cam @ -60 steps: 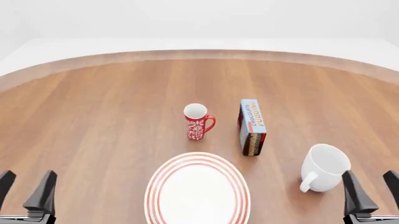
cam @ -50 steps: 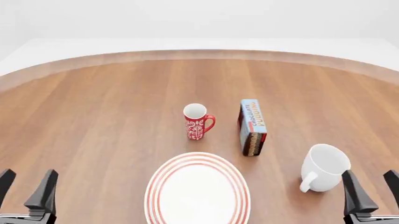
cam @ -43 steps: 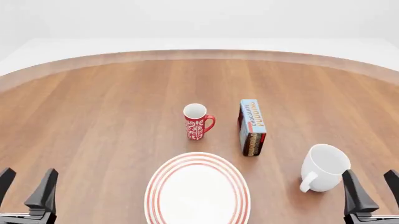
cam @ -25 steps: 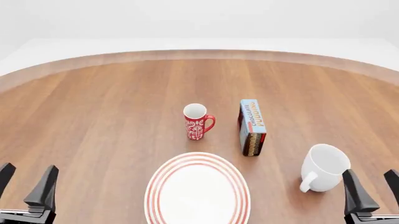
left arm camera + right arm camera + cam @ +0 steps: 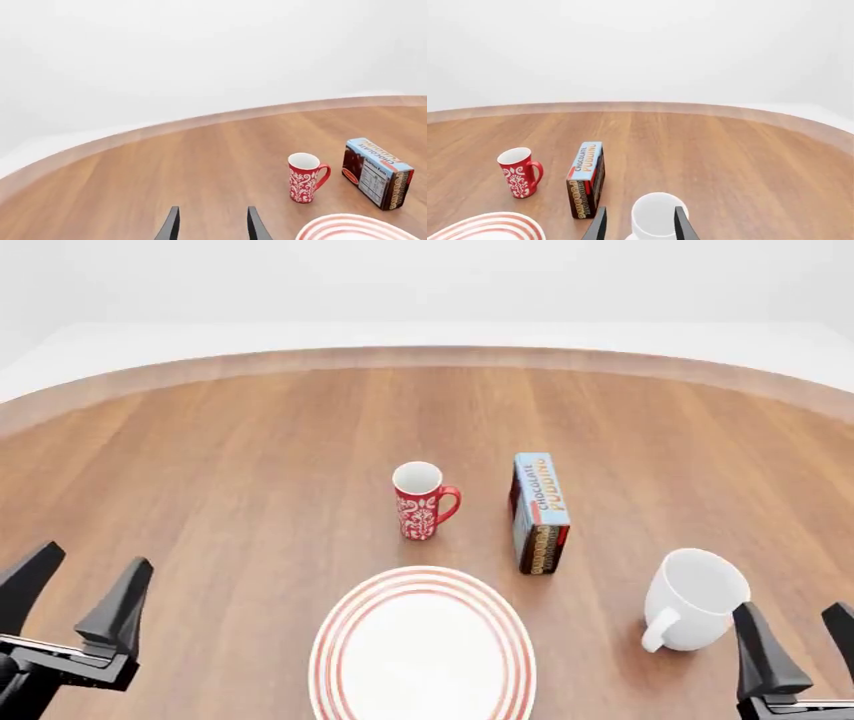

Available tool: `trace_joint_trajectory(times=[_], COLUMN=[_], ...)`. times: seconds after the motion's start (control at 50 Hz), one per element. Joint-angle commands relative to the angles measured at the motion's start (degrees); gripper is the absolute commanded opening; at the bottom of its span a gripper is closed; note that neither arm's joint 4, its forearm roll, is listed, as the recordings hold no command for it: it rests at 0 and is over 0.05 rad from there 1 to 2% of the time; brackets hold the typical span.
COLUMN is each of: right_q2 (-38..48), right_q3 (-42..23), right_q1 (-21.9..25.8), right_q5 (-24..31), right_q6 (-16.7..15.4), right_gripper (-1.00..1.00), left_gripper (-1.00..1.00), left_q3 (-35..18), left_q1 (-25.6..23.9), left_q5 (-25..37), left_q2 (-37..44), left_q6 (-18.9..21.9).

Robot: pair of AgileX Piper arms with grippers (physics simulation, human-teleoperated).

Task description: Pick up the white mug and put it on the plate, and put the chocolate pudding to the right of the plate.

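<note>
White mug [image 5: 697, 598] stood upright near the table's [image 5: 240, 460] near-right edge, mouth up, handle toward the near edge. Right gripper [image 5: 794, 660] hung just beside it, jaws apart and empty; left gripper [image 5: 78, 600] likewise. Risk: a finger could clip the rim and tip the mug toward the pudding box [image 5: 539, 512].

Front view high; wrist views low, sharing red mug [image 5: 422, 500].
</note>
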Motion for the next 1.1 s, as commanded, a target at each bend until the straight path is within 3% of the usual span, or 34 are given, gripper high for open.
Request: trace_joint_trajectory(times=[0.02,1.1], right_q2=[0.0,-0.1], right_q3=[0.0,0.0], right_q1=[0.1,0.4], right_q5=[-0.1,-0.1], right_q6=[0.0,-0.4], right_gripper=[1.00,1.00], left_gripper=[1.00,1.00], left_q3=[-2.2,-17.4], left_q1=[-4.0,-24.5], left_q5=[-5.5,-18.3], left_q2=[7.0,35.8], left_q6=[1.2,3.2])
